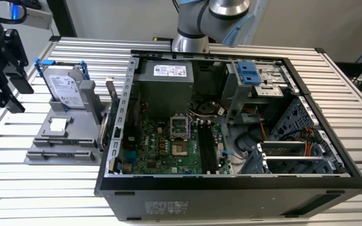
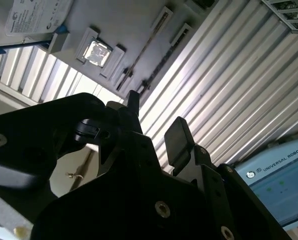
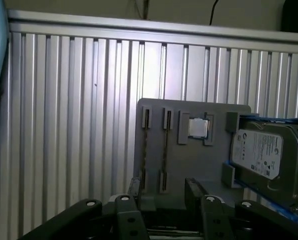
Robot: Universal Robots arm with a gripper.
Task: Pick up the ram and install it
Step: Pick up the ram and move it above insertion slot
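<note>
Exterior view: one open black metal computer case (image 1: 231, 188) sits on the ribbed aluminium tabletop (image 1: 43, 188). One grey plastic holder (image 1: 43, 157) at the exterior view's left carries one silver hard drive (image 1: 64, 89) in a blue frame.

Second wrist view: black end effector (image 2: 156, 122), two blocky fingers spread wide, nothing held.

First wrist view: ram (image 3: 164, 147) is thin and edge-on in a holder slot. A second stick (image 3: 145, 145) stands just beside it, then one square shiny chip (image 3: 198, 128).
</note>
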